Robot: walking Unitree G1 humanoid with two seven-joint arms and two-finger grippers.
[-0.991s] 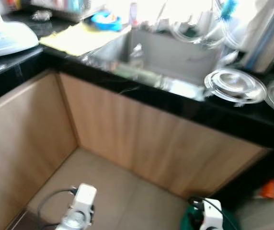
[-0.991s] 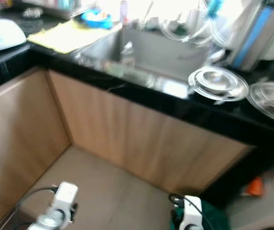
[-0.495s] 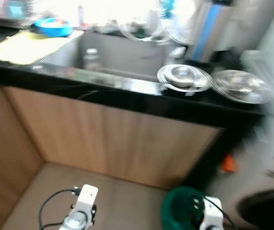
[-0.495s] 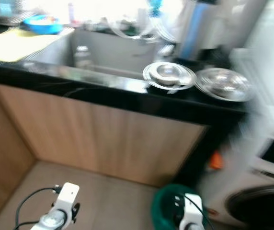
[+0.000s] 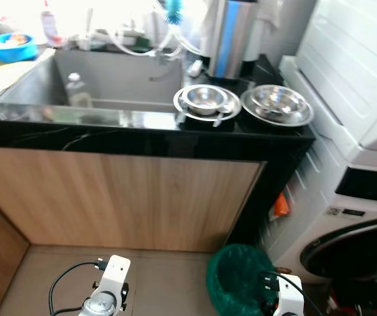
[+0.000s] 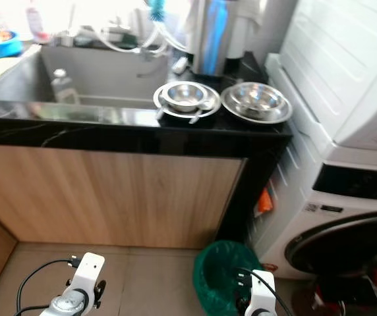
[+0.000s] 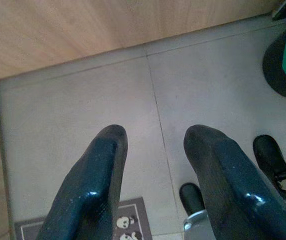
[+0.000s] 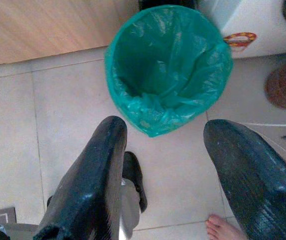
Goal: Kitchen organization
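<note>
Left gripper (image 7: 155,150): my fingers are spread, empty, over the floor (image 7: 73,110).
Right gripper (image 8: 168,150): my fingers are spread wide, empty, above the green bin (image 8: 168,65).
Bowls (image 5: 205,99): two steel ones on the black counter (image 5: 142,131), beside the sink (image 5: 103,76).
Washer (image 5: 347,197): at my right, near the bin.

Green bin liner (image 8: 168,65) (floor)
</note>
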